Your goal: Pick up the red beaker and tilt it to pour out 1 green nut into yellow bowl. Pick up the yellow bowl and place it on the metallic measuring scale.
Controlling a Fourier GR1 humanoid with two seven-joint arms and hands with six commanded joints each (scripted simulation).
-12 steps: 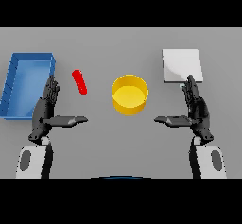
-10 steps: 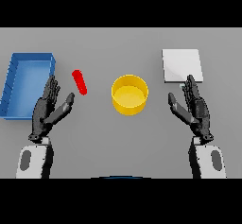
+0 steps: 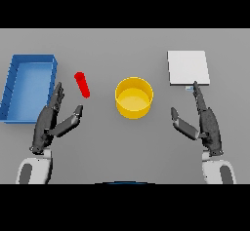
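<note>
Both our hands have shifted slightly: left hand (image 3: 51,123) and right hand (image 3: 205,123) spread, empty. We could knock the beaker (image 3: 82,85) over; it stands upright.

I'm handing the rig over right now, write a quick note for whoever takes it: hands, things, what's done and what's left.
Left hand: open, holds nothing, just below the red beaker.
Right hand: open, holds nothing, fingertips near the scale.
Beaker stands upright on the table beside the blue bin. Yellow bowl sits mid-table.
Done: nothing.
Left: grasp beaker, pour a nut into bowl, move bowl onto scale.
</note>
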